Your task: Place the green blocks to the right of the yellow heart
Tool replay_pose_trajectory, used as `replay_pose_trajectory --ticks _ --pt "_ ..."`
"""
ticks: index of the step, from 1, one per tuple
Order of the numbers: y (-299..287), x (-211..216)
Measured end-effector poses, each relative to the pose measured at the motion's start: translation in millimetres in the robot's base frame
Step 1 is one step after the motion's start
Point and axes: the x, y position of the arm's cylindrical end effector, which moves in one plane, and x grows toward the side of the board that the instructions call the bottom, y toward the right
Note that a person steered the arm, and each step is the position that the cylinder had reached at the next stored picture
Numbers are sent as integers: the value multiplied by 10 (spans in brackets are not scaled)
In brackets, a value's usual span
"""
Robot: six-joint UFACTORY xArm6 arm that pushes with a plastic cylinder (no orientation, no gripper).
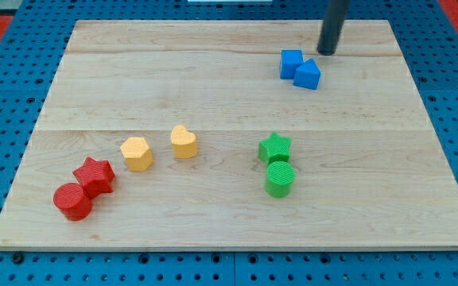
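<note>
Arm shows only as smooth dark grey round rod, my tip (326,52) blunt, no markings.

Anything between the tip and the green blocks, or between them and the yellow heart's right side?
Nothing visible. My tip is at the view's top, beside the blue blocks; bare board lies between it and the green star and green cylinder, and between them and the yellow heart.

A lab bench: wooden board (213,95) on blue pegboard (6,87).

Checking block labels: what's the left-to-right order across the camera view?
red cylinder → red star → yellow hexagon → yellow heart → blue cube → blue wedge → my tip. Green star and green cylinder overlap, between heart and cube.
</note>
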Motion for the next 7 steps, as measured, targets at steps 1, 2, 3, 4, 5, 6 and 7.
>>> replay_pose_trajectory --ticks 1,2,3,4,5,6,7 --pt "-69 693" --pt "108 1092" --pt "137 1464" --pt "-310 1818" --pt "-565 2118" --pt "-416 2275" --pt "-786 2275"
